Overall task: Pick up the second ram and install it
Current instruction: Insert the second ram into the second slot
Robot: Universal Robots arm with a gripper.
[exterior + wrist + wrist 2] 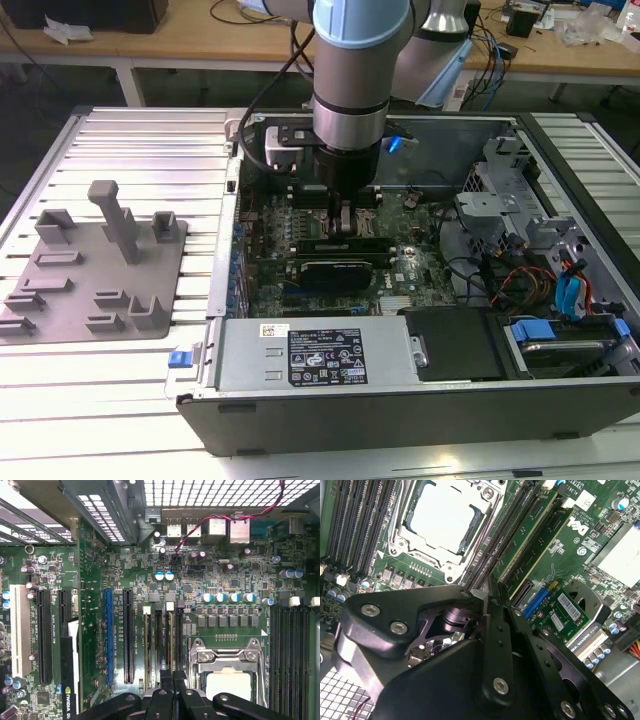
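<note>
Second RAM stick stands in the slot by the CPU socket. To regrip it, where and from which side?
Take the second RAM stick by its top edge near mid-length, pinching across its two flat faces, and come straight down from above. It stands on edge on the motherboard, with the other stick and the CPU socket close alongside, so probably only the top is free.

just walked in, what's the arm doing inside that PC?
A grey robot arm reaches into the open black computer case. Its black claw sits low at the long black memory slots beside the square silver CPU socket. Whether it holds the thin green memory stick cannot be told.
</note>
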